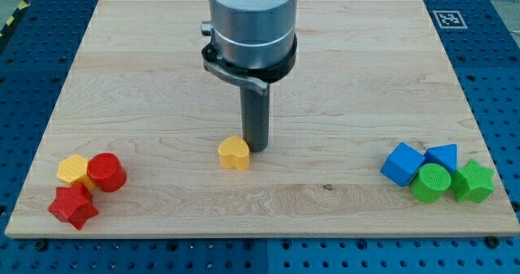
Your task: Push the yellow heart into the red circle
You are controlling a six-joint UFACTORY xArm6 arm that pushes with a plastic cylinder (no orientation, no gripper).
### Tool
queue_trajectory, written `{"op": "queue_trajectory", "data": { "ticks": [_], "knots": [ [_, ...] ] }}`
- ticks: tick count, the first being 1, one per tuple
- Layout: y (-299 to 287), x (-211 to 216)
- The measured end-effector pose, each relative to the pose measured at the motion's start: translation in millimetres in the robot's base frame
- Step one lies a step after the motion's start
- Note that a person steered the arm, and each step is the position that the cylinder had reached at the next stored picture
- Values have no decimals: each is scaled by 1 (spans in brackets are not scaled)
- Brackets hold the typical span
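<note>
The yellow heart (234, 153) lies on the wooden board near the view's bottom centre. My tip (257, 149) stands just to the heart's right, touching or nearly touching its upper right edge. The red circle (106, 172) lies far to the view's left near the bottom left corner, well apart from the heart.
A yellow hexagon-like block (73, 170) touches the red circle's left side, and a red star (72, 206) lies just below them. At the bottom right sit a blue cube (403, 163), a blue triangle (443, 155), a green circle (431, 183) and a green star (474, 181). The board's (341, 79) bottom edge is close.
</note>
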State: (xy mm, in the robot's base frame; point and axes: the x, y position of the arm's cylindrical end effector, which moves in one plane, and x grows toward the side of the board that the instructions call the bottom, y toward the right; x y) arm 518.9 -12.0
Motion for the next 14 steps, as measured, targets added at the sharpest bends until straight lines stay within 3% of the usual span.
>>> {"op": "queue_trajectory", "data": {
  "ticks": [2,9,12,14],
  "knots": [
    [-1,32],
    [-116,35],
    [-129,31],
    [-100,-98]
  ]
}}
